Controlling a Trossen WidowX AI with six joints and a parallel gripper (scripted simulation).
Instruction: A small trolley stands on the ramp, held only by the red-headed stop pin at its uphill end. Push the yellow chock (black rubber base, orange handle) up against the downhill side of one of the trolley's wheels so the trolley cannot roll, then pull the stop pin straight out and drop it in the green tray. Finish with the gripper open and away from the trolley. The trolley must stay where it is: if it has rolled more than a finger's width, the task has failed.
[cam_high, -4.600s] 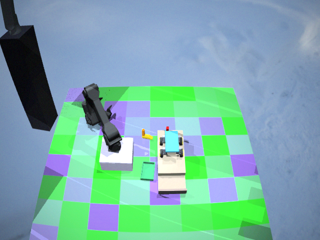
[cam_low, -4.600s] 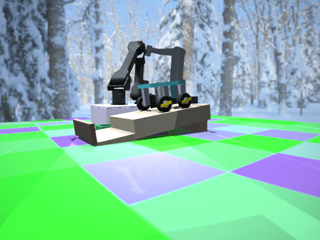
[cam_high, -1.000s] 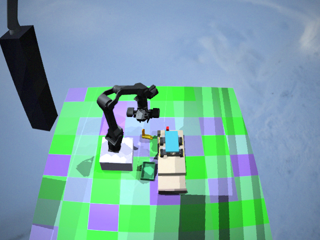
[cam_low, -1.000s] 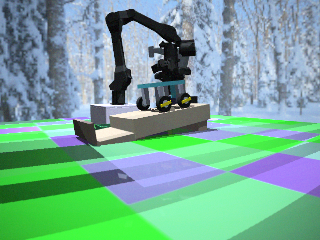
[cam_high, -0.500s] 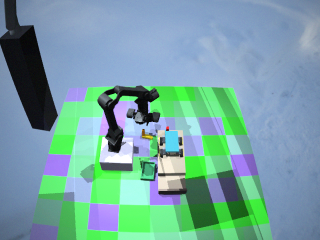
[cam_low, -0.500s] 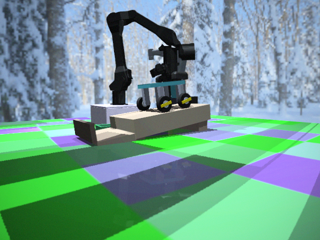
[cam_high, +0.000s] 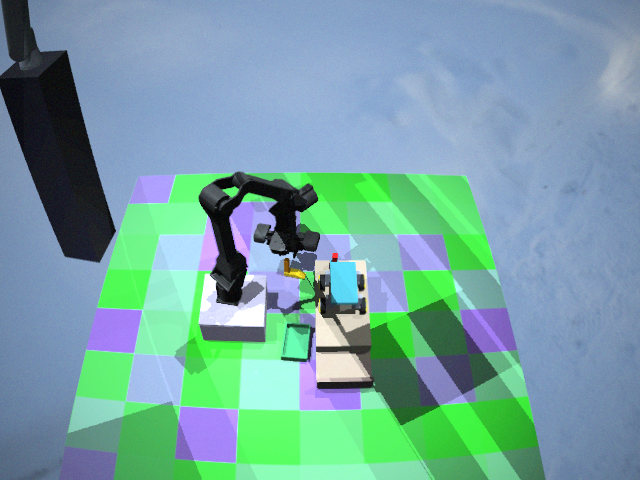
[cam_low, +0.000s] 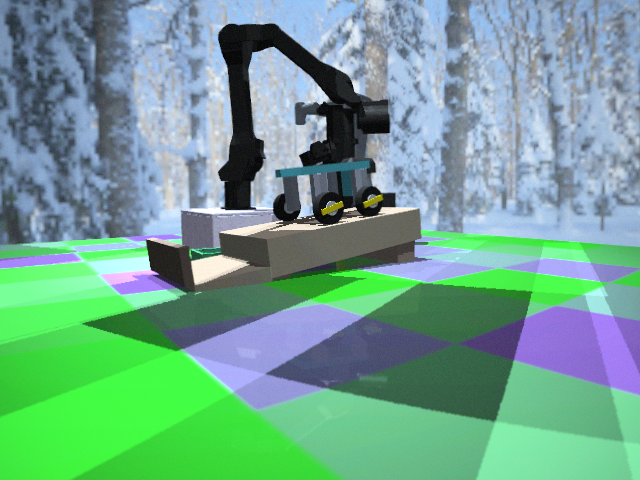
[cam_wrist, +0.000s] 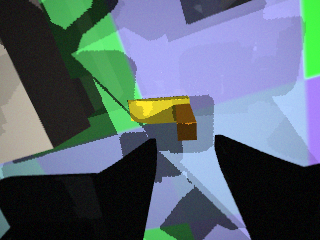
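The yellow chock (cam_high: 294, 272) (cam_wrist: 152, 111) with its orange handle (cam_high: 286, 265) (cam_wrist: 185, 119) lies on the floor left of the ramp's uphill end, apart from the trolley. The trolley (cam_high: 343, 281) (cam_low: 325, 170), with a blue deck and black wheels, stands on the tan ramp (cam_high: 343, 356) (cam_low: 320, 242). The red-headed stop pin (cam_high: 334, 255) stands at its uphill end. My gripper (cam_high: 289, 254) (cam_wrist: 185, 143) hangs just above the chock's handle. Its fingers are partly open with nothing between them. The green tray (cam_high: 296, 342) lies on the floor left of the ramp.
The arm's base stands on a white pedestal (cam_high: 235, 322) (cam_low: 201, 224) left of the tray. A tall dark pillar (cam_high: 51, 149) stands far off at the left. The ramp's low end has a stop wall (cam_low: 170, 260).
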